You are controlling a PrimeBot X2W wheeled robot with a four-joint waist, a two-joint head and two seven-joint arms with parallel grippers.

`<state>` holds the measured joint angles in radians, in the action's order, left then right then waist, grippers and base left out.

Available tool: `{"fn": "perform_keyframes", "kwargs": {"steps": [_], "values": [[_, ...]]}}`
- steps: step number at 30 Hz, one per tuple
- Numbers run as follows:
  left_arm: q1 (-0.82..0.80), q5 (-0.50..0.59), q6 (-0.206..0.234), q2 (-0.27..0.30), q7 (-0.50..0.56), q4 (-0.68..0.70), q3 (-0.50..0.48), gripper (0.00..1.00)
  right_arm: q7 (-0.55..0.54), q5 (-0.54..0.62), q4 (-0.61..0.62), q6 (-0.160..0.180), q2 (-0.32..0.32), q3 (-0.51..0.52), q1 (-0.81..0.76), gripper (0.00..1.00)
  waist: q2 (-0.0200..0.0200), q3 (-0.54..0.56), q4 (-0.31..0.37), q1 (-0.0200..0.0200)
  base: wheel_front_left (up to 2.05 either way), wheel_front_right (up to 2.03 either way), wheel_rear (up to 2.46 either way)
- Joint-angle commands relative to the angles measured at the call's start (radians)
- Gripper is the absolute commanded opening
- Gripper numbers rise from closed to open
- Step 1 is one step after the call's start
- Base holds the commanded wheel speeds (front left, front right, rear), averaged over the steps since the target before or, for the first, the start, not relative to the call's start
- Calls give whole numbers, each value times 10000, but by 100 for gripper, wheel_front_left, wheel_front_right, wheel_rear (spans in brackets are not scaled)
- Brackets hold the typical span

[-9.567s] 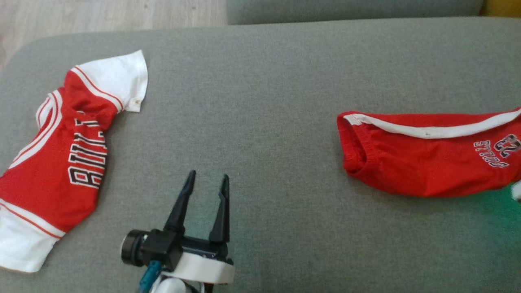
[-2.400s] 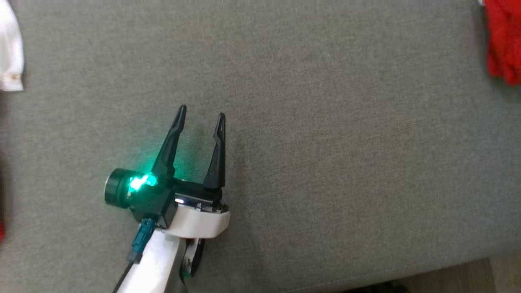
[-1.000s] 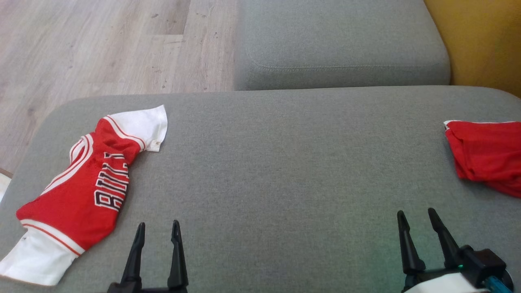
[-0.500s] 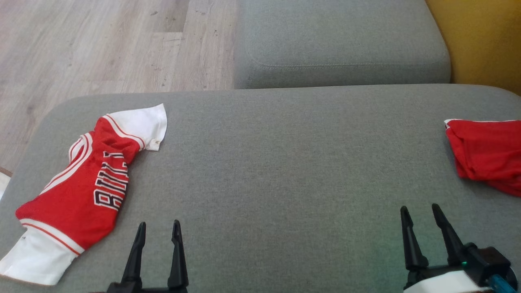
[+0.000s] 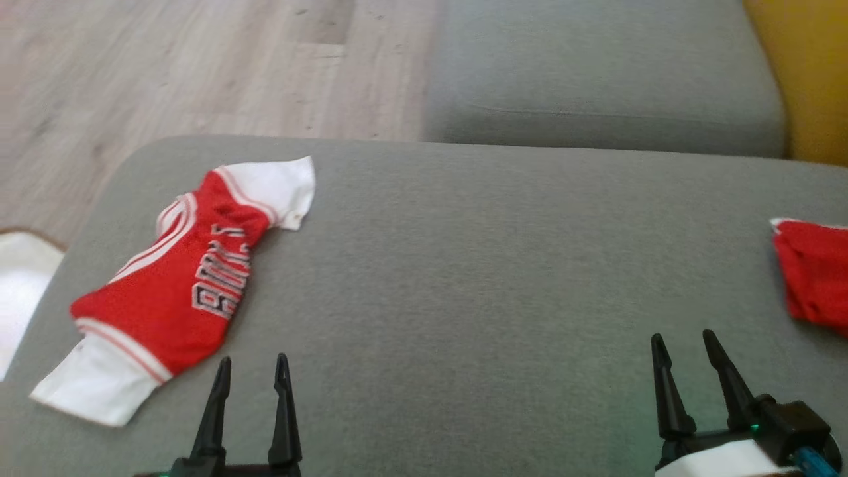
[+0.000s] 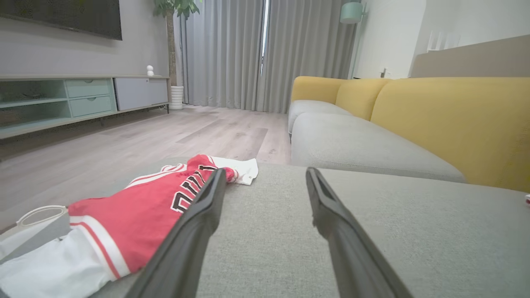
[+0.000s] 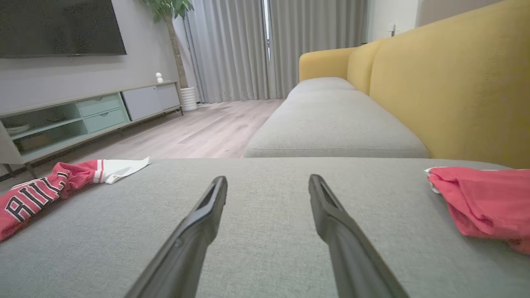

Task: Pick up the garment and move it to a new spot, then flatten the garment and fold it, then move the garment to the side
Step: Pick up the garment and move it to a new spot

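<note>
A: Red-and-white jersey [image 5: 179,298] is noted at the left of the head view. It is rumpled, with one white sleeve turned up, and is laid on the grey cushion [image 5: 477,265]. A second red garment [image 5: 813,281] is seen bunched at the right edge.

B: Grippers?

A: Left gripper [image 5: 252,360] is logged at the lower left, jaws parted, nothing held. Right gripper [image 5: 682,336] is logged at the lower right, likewise spread and empty. No cloth is touched by either.

B: Risks from here?

A: The jersey's white hem is laid close to the cushion's lower-left edge. If only that end is pinched, the rest may be dragged off toward the floor [image 5: 132,66]. Where the fabric is doubled, a single layer may be caught, so the piece would be lifted twisted and flattening made harder. The wrong garment could also be taken, since two are present.
</note>
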<state>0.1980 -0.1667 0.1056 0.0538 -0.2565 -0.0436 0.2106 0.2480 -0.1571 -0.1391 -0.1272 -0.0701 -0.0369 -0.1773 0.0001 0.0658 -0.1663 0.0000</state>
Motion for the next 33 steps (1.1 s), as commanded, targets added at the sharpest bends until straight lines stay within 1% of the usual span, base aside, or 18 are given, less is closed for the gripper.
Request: {"fn": "perform_keyframes", "kwargs": {"steps": [1,6,9,13,14,19,24,28,33], "values": [[-478,64,60,-36,-53,394,-391,100,137,60,379,-35,-24,-287,367,100,-1,-91,-559,0,0,0,0],[-432,115,107,-36,-53,518,-503,100,137,14,372,-35,15,-470,435,100,-1,-202,-1689,0,0,0,0],[-430,89,28,-36,-53,582,-590,100,137,-5,372,-35,50,-517,482,100,-1,-283,-2419,0,0,0,0],[-463,75,-25,-36,-53,769,-791,100,137,16,344,-35,79,-577,534,100,-1,-372,-3199,0,0,0,0],[-453,78,-2,-36,-53,849,-884,100,137,33,328,-35,79,-628,562,100,-1,-439,-3291,0,0,0,0],[-378,-4,209,-36,-53,1235,-1210,100,137,55,184,-35,-205,-937,805,100,-1,-715,-3497,0,0,0,0],[-528,165,277,-36,-53,1270,-1447,100,137,49,188,-35,-366,-895,801,100,-1,-895,-3605,0,0,0,0],[-1469,275,-94,-24,-53,977,-1815,100,137,207,404,-35,-648,-791,767,100,-1,-1548,-3546,0,0,0,0],[-3708,186,-809,253,-53,770,-2413,100,137,408,758,-35,-1522,-958,1195,100,-1,-2972,-3107,0,0,0,0]]}}
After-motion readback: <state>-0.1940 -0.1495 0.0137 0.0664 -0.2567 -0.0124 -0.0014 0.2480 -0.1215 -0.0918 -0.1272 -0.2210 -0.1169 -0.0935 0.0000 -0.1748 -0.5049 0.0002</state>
